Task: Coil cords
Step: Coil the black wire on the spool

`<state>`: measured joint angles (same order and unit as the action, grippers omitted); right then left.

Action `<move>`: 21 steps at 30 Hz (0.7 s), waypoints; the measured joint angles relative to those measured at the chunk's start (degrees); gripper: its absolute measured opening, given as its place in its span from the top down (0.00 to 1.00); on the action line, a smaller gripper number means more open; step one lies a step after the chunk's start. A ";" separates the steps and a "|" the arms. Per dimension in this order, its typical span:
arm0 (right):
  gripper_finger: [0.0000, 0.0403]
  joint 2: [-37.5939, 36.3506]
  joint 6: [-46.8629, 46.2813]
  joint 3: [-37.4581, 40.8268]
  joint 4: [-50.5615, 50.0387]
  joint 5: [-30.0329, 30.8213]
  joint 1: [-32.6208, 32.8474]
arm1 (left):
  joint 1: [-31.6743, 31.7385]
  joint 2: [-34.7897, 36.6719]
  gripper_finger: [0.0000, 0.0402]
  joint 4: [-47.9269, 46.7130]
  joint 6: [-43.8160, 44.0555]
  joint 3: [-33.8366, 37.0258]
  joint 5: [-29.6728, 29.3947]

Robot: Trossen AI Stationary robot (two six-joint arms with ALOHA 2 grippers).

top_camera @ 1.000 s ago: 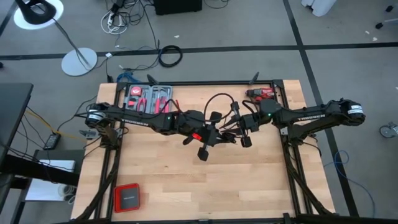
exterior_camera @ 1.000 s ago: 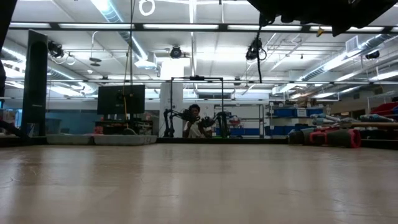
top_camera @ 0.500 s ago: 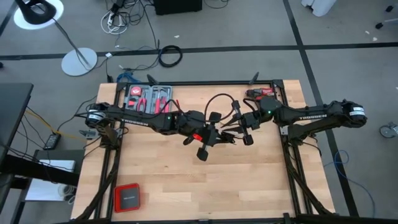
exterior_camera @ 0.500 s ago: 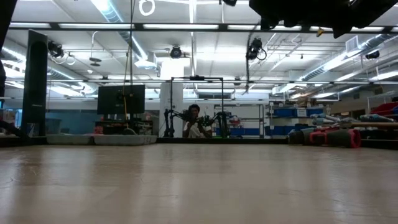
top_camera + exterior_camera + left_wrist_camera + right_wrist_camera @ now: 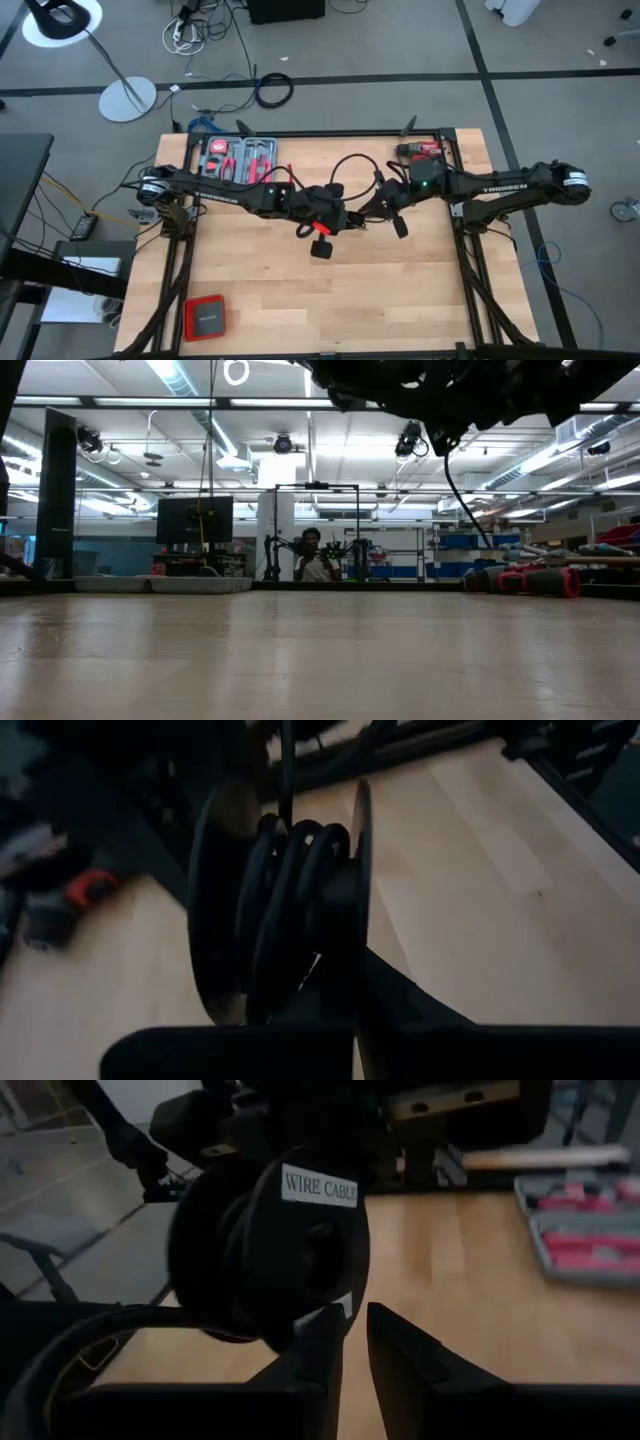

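We couldn't see where the cord (image 5: 352, 163) ended; it vanished behind the two grippers mid-table. In the low view the arms (image 5: 450, 385) were cut off by the top edge. The spool (image 5: 275, 910) was blurry, its bottom hidden by fingers.

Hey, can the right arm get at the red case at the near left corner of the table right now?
Probably not: the red case lies far across the table, and the left gripper with its spool stands between it and the right gripper.

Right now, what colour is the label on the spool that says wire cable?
White with dark lettering, on the black spool; the right wrist view shows it best.
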<state>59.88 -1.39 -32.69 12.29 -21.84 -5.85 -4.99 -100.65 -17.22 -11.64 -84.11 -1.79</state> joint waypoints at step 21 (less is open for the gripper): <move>0.83 -0.66 -16.28 -0.04 -23.44 -12.23 2.58 | -0.70 -3.82 1.00 -5.65 5.37 0.02 2.59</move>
<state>59.21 -17.67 -32.73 -11.16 -34.07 -3.27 -5.69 -104.47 -22.86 -6.27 -84.09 0.80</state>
